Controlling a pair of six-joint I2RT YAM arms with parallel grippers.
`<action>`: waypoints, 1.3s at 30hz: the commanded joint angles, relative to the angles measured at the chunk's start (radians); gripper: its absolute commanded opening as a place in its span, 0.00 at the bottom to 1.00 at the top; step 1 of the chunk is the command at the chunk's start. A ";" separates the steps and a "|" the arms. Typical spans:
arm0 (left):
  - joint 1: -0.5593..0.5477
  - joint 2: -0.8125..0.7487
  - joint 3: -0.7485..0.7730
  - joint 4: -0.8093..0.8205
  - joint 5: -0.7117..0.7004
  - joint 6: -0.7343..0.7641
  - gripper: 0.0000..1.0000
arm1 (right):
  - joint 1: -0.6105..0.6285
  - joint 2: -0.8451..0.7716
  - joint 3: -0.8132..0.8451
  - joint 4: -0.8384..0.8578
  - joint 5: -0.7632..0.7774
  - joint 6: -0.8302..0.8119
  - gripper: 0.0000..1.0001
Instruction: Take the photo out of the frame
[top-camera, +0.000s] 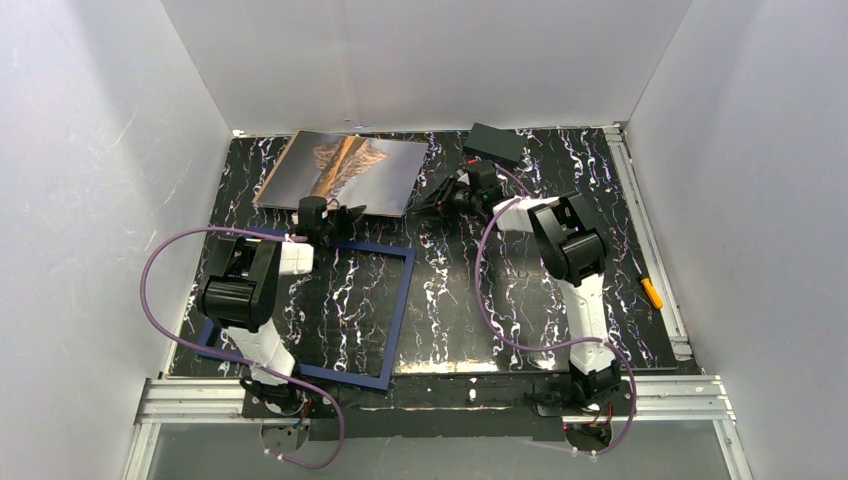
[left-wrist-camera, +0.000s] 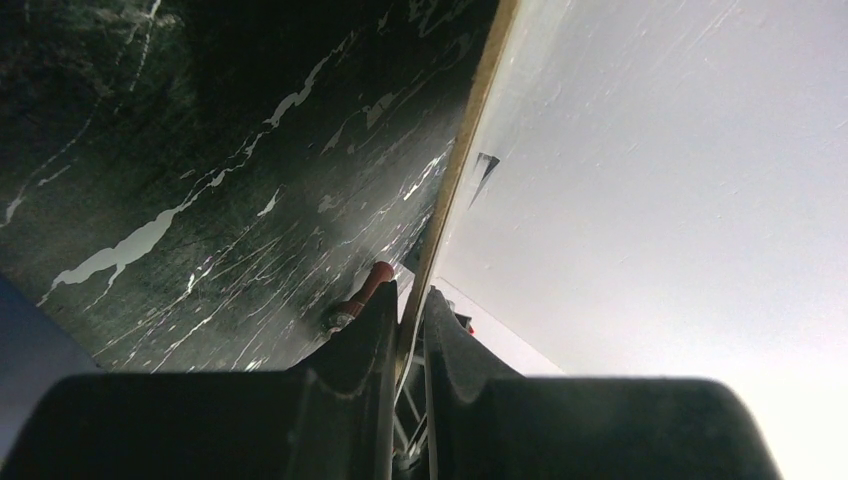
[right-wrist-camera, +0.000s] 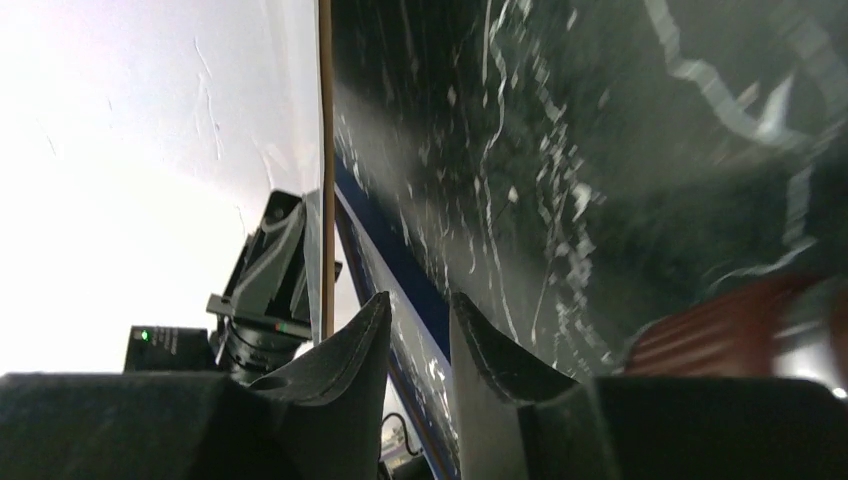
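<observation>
While the left claw (left-wrist-camera: 410, 305) is pinched tight on the thin tan board edge of the large rectangular photo (top-camera: 345, 165), a print of a brown rocky mountain against grey-blue sky, the right claw (right-wrist-camera: 420, 300) has its jaws partly apart with nothing between them.

Seen from overhead, the photo sits in the upper middle-left of the picture. It is out of the thin navy-blue rectangular frame (top-camera: 402, 310) and above that frame's top rail. The left claw grips the print at its lower edge. The right claw is just beside the print's right-hand side, in the upper centre. From the right wrist, the photo's edge runs as a thin tan line to the left of the fingers (right-wrist-camera: 365, 350), outside the gap and not in it.

The frame lies flat in the lower left of the overhead picture on the black, white-veined marble-pattern counter (top-camera: 440, 320). The veining shows through its open middle, and the left arm reaches across its left part.

A small black block (top-camera: 495, 143) rests in the upper centre-right, just above the right claw. An orange-handled tool (top-camera: 651, 292) lies at the counter's right edge, well apart from everything else. In the left wrist picture a small red-handled item (left-wrist-camera: 365, 290) lies on the counter just beside the claw; I cannot tell what it is.
</observation>
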 joint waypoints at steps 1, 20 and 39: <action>-0.008 -0.016 0.005 -0.053 0.037 -0.029 0.00 | 0.037 -0.089 -0.051 0.064 -0.001 -0.012 0.36; -0.007 -0.020 -0.009 -0.056 0.039 -0.023 0.00 | 0.062 -0.169 -0.120 0.123 0.011 0.014 0.38; -0.008 -0.024 -0.009 -0.066 0.048 -0.012 0.00 | 0.070 -0.139 -0.076 0.158 -0.007 0.055 0.36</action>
